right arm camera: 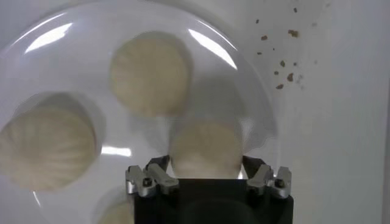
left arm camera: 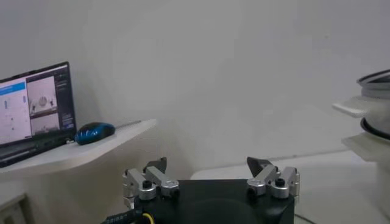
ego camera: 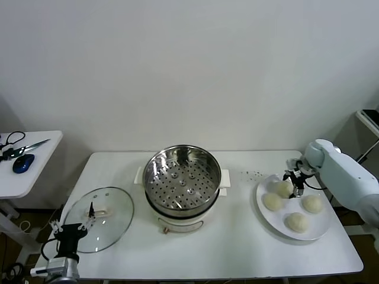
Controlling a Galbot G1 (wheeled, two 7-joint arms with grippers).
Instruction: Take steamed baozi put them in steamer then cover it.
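Observation:
Four cream-white baozi lie on a white plate [ego camera: 323, 228] at the right of the table. My right gripper [ego camera: 295, 181] is lowered over the far-left baozi [ego camera: 283, 188]. In the right wrist view its open fingers [right arm camera: 157, 164] stand either side of that baozi [right arm camera: 206, 149], and my right gripper [right arm camera: 206, 163] sits low over it. The other baozi [ego camera: 272, 202] [ego camera: 312, 203] [ego camera: 296, 222] lie untouched. The steel steamer [ego camera: 180, 177] stands open and empty at mid-table. The glass cover [ego camera: 103, 213] lies flat on the table at the left. My left gripper [ego camera: 71, 229] is parked open by the cover's near edge.
Dark crumbs [ego camera: 254, 174] lie between the steamer and the plate. A side table [ego camera: 29, 168] at the far left holds a blue mouse [ego camera: 22, 163] and scissors. In the left wrist view a laptop [left arm camera: 36, 109] and the mouse [left arm camera: 94, 131] show, and the steamer's base [left arm camera: 372, 146].

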